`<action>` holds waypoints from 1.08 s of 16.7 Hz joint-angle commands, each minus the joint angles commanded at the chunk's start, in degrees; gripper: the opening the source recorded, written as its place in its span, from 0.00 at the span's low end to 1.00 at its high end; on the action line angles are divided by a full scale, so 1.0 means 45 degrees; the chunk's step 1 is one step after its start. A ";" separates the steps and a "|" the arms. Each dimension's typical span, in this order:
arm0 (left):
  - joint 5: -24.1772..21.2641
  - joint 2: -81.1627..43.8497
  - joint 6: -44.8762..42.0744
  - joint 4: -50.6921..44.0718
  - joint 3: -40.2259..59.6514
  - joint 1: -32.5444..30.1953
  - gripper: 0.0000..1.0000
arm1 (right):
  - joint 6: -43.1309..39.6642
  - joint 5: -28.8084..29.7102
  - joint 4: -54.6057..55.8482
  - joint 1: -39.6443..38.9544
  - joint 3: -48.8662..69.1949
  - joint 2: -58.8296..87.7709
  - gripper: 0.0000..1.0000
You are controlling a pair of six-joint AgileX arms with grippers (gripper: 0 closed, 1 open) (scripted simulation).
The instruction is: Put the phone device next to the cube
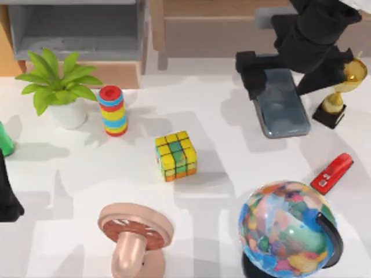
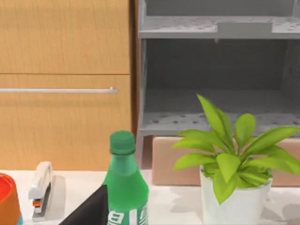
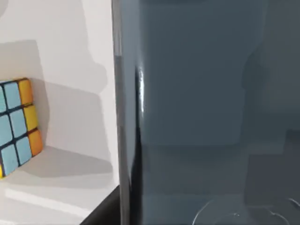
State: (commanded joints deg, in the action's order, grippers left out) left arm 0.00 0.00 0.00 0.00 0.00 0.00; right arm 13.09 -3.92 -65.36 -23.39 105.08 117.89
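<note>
The phone device (image 1: 282, 104), a dark grey-blue slab, hangs at the back right of the table with my right gripper (image 1: 253, 74) shut on its far end. In the right wrist view its glossy face (image 3: 201, 93) is very close, with the table visible to its left. The cube (image 1: 175, 154), with yellow, green and orange tiles, rests mid-table, left of and nearer than the phone device, and its corner (image 3: 18, 122) appears past the phone's edge. My left gripper (image 1: 7, 202) is parked at the table's left edge.
A gold trophy (image 1: 341, 92) stands right of the phone, with a red stapler (image 1: 331, 172) and a globe (image 1: 290, 229) in front. A ring stack (image 1: 113, 110), potted plant (image 1: 61, 87), green bottle (image 2: 124, 187) and pink stand (image 1: 134, 234) occupy the left and front.
</note>
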 joint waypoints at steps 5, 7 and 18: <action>0.0000 0.0000 0.0000 0.0000 0.0000 0.0000 1.00 | 0.2646 0.0581 -0.0241 -0.0936 -0.0506 0.1004 0.00; 0.0000 0.0000 0.0000 0.0000 0.0000 0.0000 1.00 | 0.3283 0.0794 -0.0286 -0.1096 -0.0672 0.1292 0.00; 0.0000 0.0000 0.0000 0.0000 0.0000 0.0000 1.00 | 0.3698 0.0903 -0.0291 -0.1100 -0.0747 0.1409 0.00</action>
State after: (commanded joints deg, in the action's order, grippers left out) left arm 0.00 0.00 0.00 0.00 0.00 0.00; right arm 29.73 0.14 -66.67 -28.34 101.72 124.24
